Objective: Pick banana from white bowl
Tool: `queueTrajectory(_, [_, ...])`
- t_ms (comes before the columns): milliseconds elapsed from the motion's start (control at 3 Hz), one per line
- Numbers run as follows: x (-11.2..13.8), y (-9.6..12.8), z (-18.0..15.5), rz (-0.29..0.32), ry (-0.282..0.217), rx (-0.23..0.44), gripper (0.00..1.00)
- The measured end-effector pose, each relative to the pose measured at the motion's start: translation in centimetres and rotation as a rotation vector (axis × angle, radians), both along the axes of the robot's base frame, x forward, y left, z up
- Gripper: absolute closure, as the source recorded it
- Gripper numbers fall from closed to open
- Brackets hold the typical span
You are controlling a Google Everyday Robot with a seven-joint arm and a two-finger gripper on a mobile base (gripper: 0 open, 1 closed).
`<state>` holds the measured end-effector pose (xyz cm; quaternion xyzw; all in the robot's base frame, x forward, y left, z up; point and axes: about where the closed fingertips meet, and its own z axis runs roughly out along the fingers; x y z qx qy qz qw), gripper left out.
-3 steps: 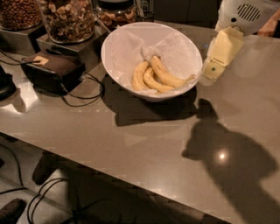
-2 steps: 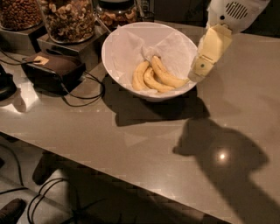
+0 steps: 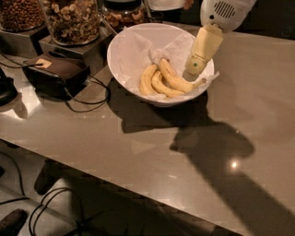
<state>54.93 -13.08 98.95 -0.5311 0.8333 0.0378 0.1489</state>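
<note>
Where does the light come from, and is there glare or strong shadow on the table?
Camera view: light comes from above and behind, since the dark shadow of the arm falls on the table towards the camera; a small glare spot shines within it; the gripper, over the right side of the white bowl beside the banana, is well lit.

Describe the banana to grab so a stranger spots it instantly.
On the grey counter stands a large white paper-lined bowl. Inside, right of two shorter yellow bananas, lies the longest banana, its thin stem near the cream gripper above the rim.
</note>
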Motion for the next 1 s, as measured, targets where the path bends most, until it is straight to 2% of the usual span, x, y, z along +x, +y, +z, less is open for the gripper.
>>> queueTrajectory(667, [1.7, -0.3, -0.6, -0.036, 0.018, 0.026, 0.0])
queueTrajectory(1000, [2.7, -0.2, -0.8, -0.045, 0.029, 0.034, 0.17])
